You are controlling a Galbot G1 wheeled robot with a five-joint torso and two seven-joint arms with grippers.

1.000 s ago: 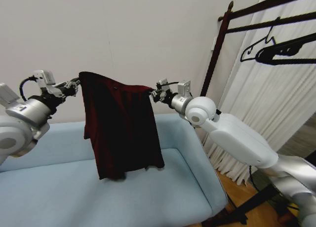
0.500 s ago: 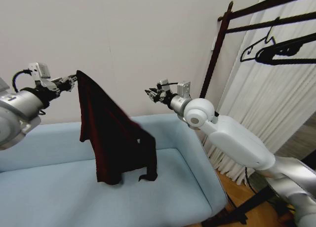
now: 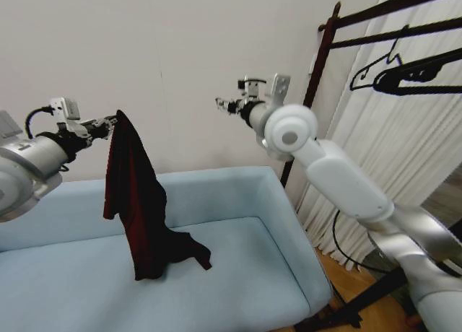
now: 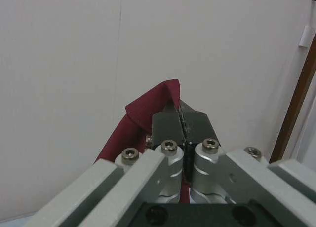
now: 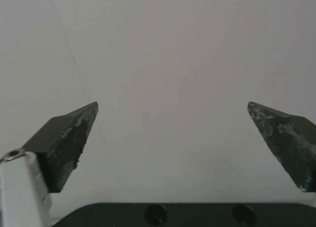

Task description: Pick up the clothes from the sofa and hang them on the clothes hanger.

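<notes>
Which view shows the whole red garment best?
Head view: the red garment hangs whole from the left tool down to the sofa. Left wrist view catches the pinched fold; right wrist view faces the wall past the right tool.

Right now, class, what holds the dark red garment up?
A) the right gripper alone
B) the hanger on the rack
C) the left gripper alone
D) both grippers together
C: the left gripper is shut on the top corner of the dark red garment, while the right gripper is open and empty, well apart from it.
</notes>
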